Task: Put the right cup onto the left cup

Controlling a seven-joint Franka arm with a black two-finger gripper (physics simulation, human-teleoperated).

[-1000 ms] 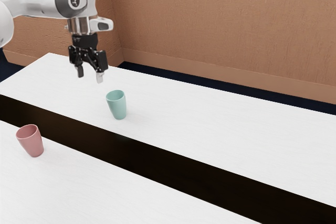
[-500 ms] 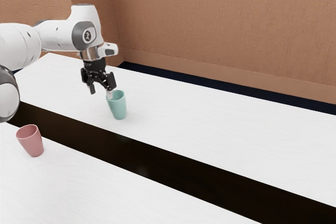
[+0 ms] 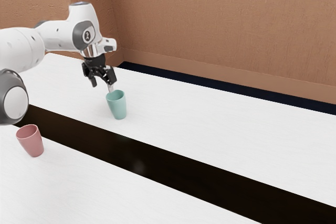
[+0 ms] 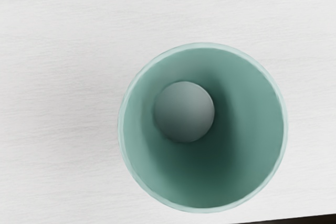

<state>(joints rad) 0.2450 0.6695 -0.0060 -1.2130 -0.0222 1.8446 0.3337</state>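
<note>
My gripper (image 3: 102,85) hangs over the far white surface in the exterior view, its two fingers spread apart and nothing between them. One fingertip is just above the rim of the green cup (image 3: 117,105), on the cup's upper-left side; whether they touch I cannot tell. That green cup (image 4: 254,124) is seen from above in the wrist view, upright, with its round inner bottom visible. A pink cup (image 3: 31,141) stands upright on the near white surface at the exterior view's left.
A long dark strip (image 3: 173,169) runs between the far white surface (image 3: 220,124) and the near white surface (image 3: 105,192), separating the two cups. A brown wall (image 3: 226,24) rises behind the far surface.
Over the last second my gripper has come down and toward the exterior view's right, close to the green cup, with a slight rise in the latest half second. Both cups have stayed still.
</note>
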